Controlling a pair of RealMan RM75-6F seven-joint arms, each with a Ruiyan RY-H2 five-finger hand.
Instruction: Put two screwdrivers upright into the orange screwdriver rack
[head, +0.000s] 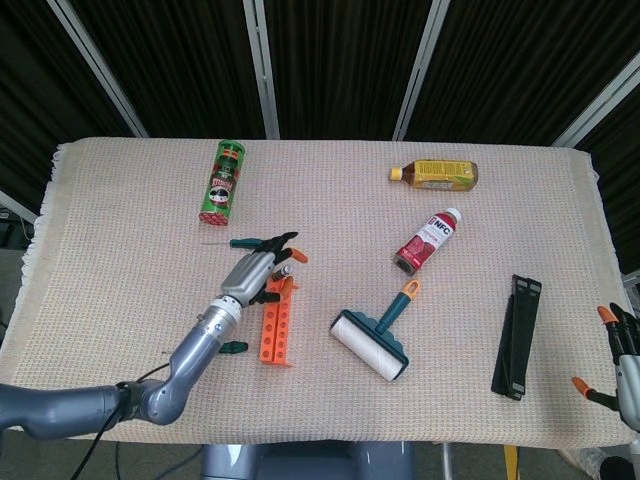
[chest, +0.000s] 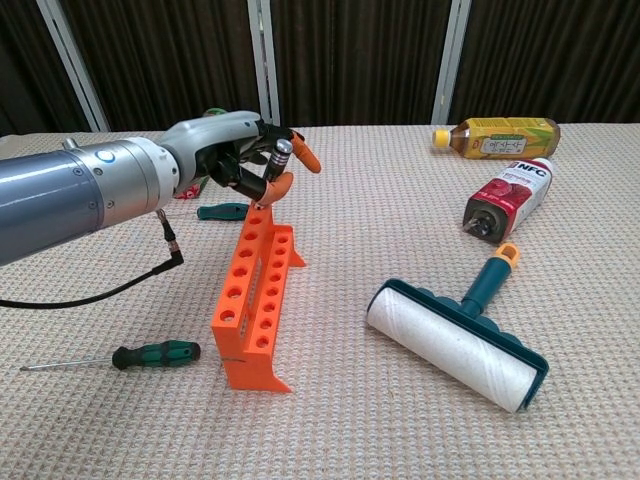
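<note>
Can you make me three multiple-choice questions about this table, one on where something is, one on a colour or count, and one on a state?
1. Where does the lint roller lie?
A. Right of the orange rack
B. Behind the green can
C. Inside the rack

2. How many bottles lie on the table?
A. One
B. Two
C. Four

3. How is the black-handled screwdriver?
A. Flat on the cloth
B. Standing in the rack's far end
C. Under the roller

Answers: 1 A, the head view shows it right of the rack. 2 B, a yellow bottle and a red bottle. 3 B, it stands in the rack with the left robot hand around its handle.
</note>
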